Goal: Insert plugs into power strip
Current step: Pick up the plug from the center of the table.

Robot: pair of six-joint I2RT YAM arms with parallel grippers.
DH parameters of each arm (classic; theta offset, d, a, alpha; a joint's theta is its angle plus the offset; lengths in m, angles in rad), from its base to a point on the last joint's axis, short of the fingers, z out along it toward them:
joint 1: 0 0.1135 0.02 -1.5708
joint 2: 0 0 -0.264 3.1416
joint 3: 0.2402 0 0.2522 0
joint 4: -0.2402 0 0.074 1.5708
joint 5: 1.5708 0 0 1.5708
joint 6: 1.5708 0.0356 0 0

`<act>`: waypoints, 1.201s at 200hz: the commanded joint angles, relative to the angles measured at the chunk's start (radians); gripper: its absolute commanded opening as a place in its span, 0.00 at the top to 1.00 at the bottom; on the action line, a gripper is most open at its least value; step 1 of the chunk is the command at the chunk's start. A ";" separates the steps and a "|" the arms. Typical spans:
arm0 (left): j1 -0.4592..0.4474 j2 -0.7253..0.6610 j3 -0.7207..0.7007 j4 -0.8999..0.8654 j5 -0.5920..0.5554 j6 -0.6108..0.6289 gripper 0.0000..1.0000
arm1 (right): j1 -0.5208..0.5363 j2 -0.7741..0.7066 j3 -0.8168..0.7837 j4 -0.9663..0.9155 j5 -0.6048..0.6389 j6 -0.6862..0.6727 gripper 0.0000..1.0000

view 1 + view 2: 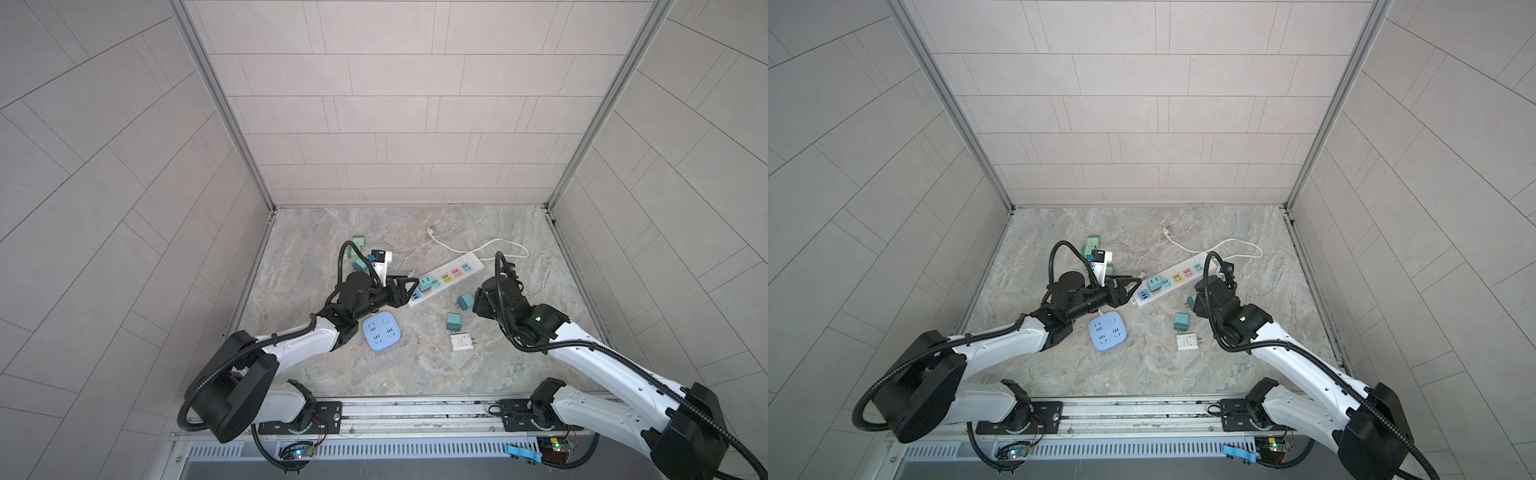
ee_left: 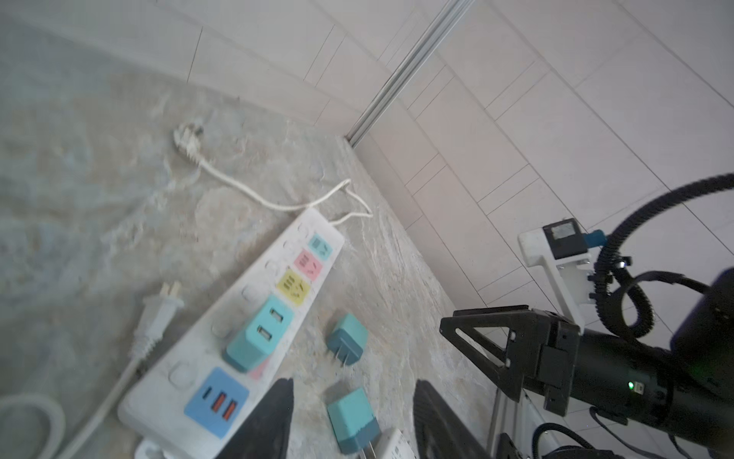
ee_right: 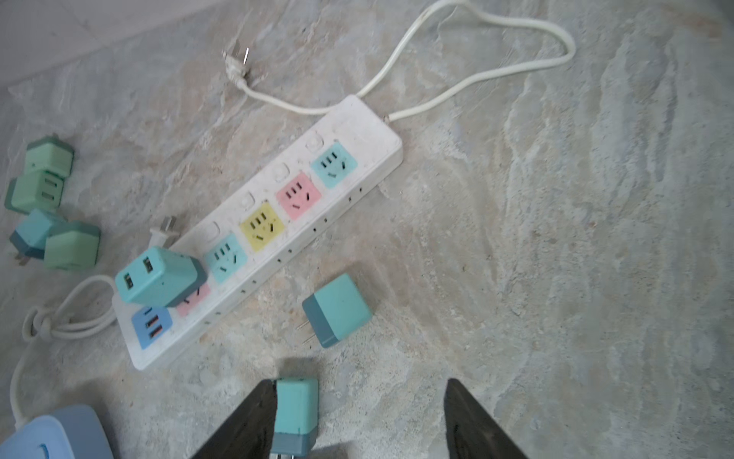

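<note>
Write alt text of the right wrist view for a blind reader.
A white power strip lies diagonally on a marble table, with one teal plug on a socket near its USB end. A loose plug lies by the open right gripper.

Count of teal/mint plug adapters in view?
7. One teal plug adapter on the white power strip; two teal adapters loose beside it; three mint adapters and one teal adapter clustered off its USB end. Others may be hidden.

A teal plug sits tilted on the white power strip, other plugs lying loose nearby.
</note>
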 commanded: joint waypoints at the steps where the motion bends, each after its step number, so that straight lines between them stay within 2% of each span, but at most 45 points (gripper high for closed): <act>1: -0.074 0.040 0.018 -0.118 -0.035 -0.177 0.44 | 0.005 -0.034 -0.047 0.011 -0.079 -0.011 0.34; 34: -0.253 0.099 0.136 -0.351 -0.222 -0.107 0.42 | 0.000 -0.016 -0.113 0.062 -0.090 -0.052 0.48; 44: -0.282 0.121 0.172 -0.399 -0.260 -0.099 0.42 | -0.003 0.004 -0.121 0.082 -0.101 -0.054 0.54; 63: -0.308 0.162 0.210 -0.412 -0.293 -0.100 0.42 | -0.010 0.038 -0.130 0.119 -0.102 -0.054 0.58; 94: -0.314 0.277 0.272 -0.379 -0.241 -0.126 0.43 | -0.051 0.114 -0.141 0.209 -0.178 -0.039 0.65; 116: -0.314 0.351 0.303 -0.348 -0.217 -0.140 0.44 | -0.053 0.179 -0.132 0.234 -0.189 -0.045 0.66; 136: -0.314 0.403 0.327 -0.346 -0.219 -0.137 0.44 | -0.054 0.247 -0.117 0.244 -0.196 -0.051 0.71; 196: -0.310 0.487 0.344 -0.304 -0.179 -0.147 0.43 | -0.053 0.347 -0.100 0.257 -0.219 -0.057 0.80; 240: -0.303 0.527 0.347 -0.252 -0.119 -0.173 0.42 | -0.016 0.382 -0.085 0.274 -0.232 -0.062 0.79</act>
